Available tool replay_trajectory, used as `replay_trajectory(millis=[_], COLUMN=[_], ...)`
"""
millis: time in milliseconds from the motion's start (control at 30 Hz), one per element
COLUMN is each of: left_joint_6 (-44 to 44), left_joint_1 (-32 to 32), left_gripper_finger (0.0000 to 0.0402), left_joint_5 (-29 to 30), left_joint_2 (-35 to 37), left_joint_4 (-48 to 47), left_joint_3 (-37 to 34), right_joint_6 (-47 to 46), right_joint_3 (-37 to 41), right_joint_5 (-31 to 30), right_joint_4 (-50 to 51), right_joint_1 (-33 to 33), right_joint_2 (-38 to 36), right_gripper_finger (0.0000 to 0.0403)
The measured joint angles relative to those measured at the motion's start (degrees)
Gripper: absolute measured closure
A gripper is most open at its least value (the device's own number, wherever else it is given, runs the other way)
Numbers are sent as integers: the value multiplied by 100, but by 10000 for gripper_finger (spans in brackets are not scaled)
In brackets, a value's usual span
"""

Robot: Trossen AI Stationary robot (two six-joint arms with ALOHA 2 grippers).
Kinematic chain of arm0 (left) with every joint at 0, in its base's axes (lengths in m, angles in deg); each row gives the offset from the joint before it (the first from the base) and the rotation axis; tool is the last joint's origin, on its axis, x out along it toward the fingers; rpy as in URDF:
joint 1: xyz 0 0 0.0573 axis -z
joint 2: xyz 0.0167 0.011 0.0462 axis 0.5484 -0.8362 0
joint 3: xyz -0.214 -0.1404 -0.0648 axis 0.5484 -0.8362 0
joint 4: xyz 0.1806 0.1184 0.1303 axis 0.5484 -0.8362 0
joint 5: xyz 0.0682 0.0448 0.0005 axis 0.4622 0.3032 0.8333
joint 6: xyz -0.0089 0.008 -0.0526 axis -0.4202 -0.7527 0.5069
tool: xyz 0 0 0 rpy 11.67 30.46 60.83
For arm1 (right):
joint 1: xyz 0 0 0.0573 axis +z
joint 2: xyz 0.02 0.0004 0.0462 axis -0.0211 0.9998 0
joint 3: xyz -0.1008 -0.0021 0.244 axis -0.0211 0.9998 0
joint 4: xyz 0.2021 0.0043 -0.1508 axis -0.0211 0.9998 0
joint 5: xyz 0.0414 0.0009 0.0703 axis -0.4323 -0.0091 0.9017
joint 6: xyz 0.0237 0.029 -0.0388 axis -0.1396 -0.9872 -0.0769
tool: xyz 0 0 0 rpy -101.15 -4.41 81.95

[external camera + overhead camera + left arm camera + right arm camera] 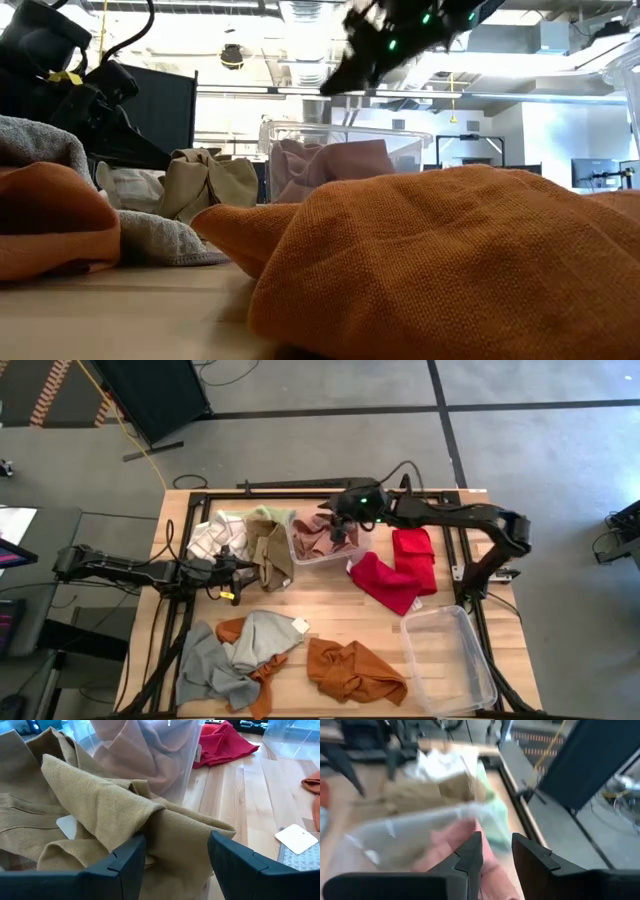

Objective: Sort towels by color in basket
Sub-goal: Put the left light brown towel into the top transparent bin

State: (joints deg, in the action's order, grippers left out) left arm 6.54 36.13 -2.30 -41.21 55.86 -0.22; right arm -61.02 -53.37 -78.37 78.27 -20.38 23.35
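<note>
1. High view: The towels are seen scattered over the wooden table (330, 622). A white-checked towel (212, 536), a pale green towel (268, 514) and a tan towel (268, 550) are bunched at the far left. Pink towels (318, 538) are held in a clear bin (300, 555) at the far middle. Two red towels (400, 568) are laid just to its right. Grey towels (232, 652) and rust orange towels (352, 670) are spread along the near edge, and a second clear bin (452, 660) is placed at the near right. The left gripper (238, 564) is held at the tan towel's edge; the right gripper (340, 532) is held over the pink bin.

2. Low view: The foreground is filled by a rust orange towel (450, 260), with a grey one (150, 240) to its left. The pink-filled bin (340, 160) is seen behind, and the right gripper (350, 75) is hung above it.

3. Left wrist view: The left gripper's (177, 862) jaws are seen spread, with a fold of the tan towel (100, 810) lying between them; whether it is pinched cannot be told.

4. Right wrist view: The right gripper's (497, 852) jaws are parted narrowly, nothing being gripped, above pink cloth (455, 850) in the bin.
</note>
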Motion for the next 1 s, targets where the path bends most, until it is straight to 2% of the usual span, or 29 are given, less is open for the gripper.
replay_trajectory(millis=[300, 500, 867, 1000], left_joint_6=[-28, 1, 486, 585], left_joint_1=[-2, -2, -2, 0], left_gripper_finger=[198, 198, 196, 173], left_joint_5=[6, 147, 648, 790], left_joint_2=[0, 1, 0, 1], left_joint_4=[0, 2, 15, 14], left_joint_3=[0, 0, 0, 0], right_joint_6=[-11, -190, -398, -437], right_joint_3=[0, 0, 22, 59], right_joint_5=[-2, -2, -188, -199], right_joint_4=[1189, 2100, 3024, 3102], right_joint_1=[628, 1119, 1789, 1938], right_joint_2=[-1164, -1636, -1746, -1742], right_gripper_finger=[269, 269, 269, 269])
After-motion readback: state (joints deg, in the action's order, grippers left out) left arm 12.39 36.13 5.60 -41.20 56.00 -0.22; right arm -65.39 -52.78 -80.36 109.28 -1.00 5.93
